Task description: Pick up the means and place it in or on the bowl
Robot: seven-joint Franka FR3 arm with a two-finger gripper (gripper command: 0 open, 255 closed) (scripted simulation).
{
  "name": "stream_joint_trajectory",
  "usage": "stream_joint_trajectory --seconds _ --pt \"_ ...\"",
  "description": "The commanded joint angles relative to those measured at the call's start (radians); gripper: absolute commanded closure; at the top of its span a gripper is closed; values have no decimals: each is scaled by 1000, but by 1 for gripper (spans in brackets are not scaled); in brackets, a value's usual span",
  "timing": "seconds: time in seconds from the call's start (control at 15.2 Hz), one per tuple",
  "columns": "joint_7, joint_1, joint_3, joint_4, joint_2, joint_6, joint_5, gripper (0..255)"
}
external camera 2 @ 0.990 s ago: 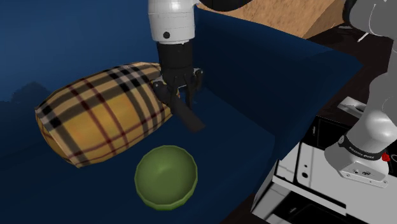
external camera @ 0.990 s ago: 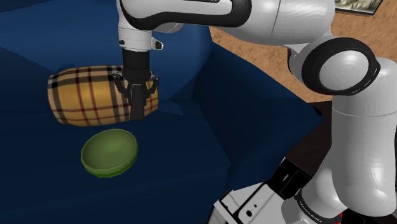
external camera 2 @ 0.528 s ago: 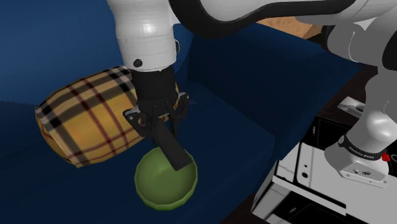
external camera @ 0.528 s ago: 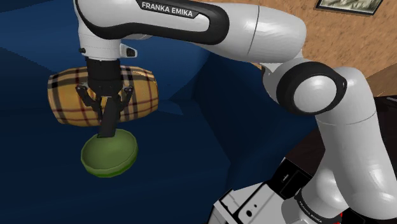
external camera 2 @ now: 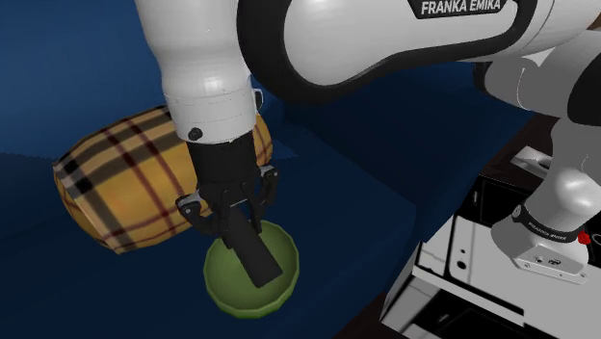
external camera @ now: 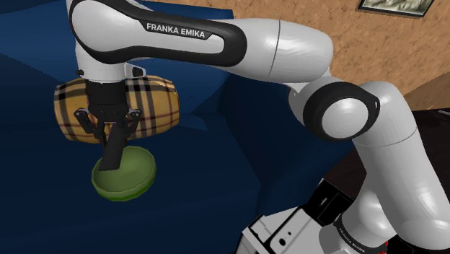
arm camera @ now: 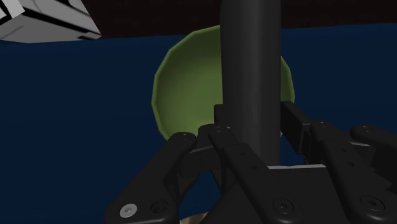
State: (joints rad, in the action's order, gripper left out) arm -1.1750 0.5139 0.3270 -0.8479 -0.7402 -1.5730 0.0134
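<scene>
A long, flat black bar [external camera: 112,150] hangs from my gripper [external camera: 109,133], which is shut on its upper end. The bar's lower end reaches over the green bowl [external camera: 133,177] on the dark blue sofa seat. From the second exterior view, the gripper [external camera 2: 231,204] holds the bar [external camera 2: 250,254] tilted, its tip inside the rim of the bowl [external camera 2: 223,285]. In the wrist view the bar [arm camera: 250,63] runs out from between the fingers [arm camera: 222,125] across the bowl [arm camera: 188,89]. Whether the tip touches the bowl I cannot tell.
A yellow plaid pillow [external camera: 148,108] lies just behind the bowl, seen also as the pillow [external camera 2: 116,193] beside my hand. The blue sofa's armrest [external camera: 288,144] rises between the seat and my stand [external camera: 285,232]. A brown wall [external camera: 389,50] is behind.
My arm has swung toward the shoulder view's left and lowered, carrying the black bar from in front of the pillow to over the bowl. The grip stays shut.
</scene>
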Motion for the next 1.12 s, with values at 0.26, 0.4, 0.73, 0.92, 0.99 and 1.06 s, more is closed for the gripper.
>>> stream_joint_trajectory --seconds 0.26,0.4,0.73,0.92,0.99,1.06 --pt "11 -23 2 -151 41 -108 -9 255" --pt "11 -23 2 -151 41 -108 -9 255" --pt "11 -23 2 -151 41 -108 -9 255" --pt "11 -23 2 -151 41 -108 -9 0" --pt "11 -23 2 -151 41 -108 -9 0" --pt "11 -23 2 -151 41 -108 -9 0"
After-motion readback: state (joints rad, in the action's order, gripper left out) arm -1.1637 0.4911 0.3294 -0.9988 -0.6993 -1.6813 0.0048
